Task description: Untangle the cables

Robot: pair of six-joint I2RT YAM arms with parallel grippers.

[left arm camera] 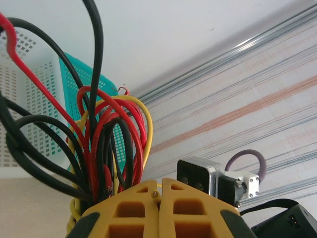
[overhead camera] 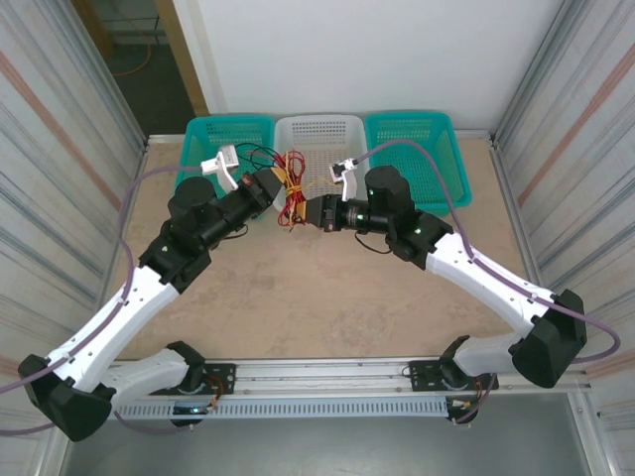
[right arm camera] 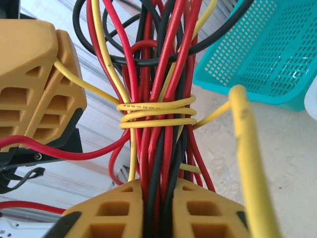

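The cables (overhead camera: 291,188) are a bundle of red, black and yellow wires held above the table between my two grippers, just in front of the white basket. My left gripper (overhead camera: 268,190) is shut, pinching a thin yellow cable (left arm camera: 157,192) between its fingertips, with the bundle (left arm camera: 106,148) looping up to the left of it. My right gripper (right arm camera: 157,191) is shut on the bundle's lower stem of red and black strands (right arm camera: 163,158). A yellow cable (right arm camera: 156,114) is wound three times around that stem. In the top view the right gripper (overhead camera: 308,211) sits right of the bundle.
A teal basket (overhead camera: 203,134), a white basket (overhead camera: 342,127) and another teal basket (overhead camera: 437,149) line the far table edge. Corrugated walls close both sides. A loose yellow cable end (right arm camera: 247,163) hangs close to the right wrist camera. The left gripper (right arm camera: 39,84) shows in the right wrist view.
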